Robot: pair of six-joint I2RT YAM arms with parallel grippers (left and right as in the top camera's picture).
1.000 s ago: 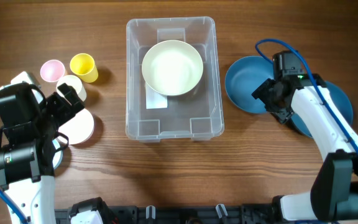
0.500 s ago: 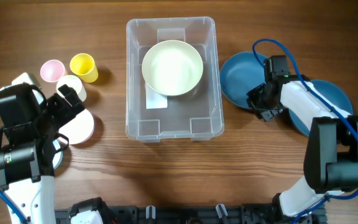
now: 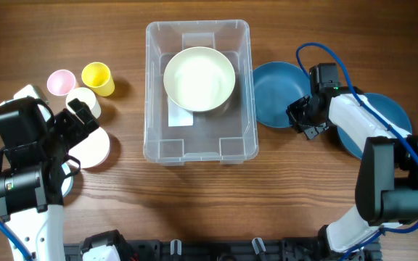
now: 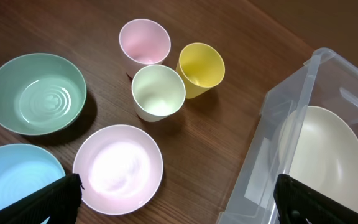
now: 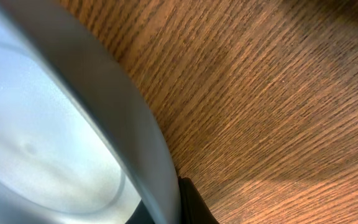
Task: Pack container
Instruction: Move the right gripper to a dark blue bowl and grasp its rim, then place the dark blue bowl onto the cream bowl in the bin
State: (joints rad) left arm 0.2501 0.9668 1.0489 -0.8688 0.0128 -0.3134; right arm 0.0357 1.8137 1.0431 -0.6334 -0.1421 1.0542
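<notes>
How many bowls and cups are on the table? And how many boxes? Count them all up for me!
Bowls: 6 (cream bowl, dark blue bowl, second dark blue bowl, pink bowl, green bowl, light blue bowl)
Cups: 3 (pink cup, yellow cup, pale green cup)
Boxes: 1 (clear container)
Total: 10

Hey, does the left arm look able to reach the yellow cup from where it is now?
Probably yes. The left gripper is open and empty, and the yellow cup stands upright with nothing over it. The pale cup close beside it, nearer the arm, may crowd the fingers.
</notes>
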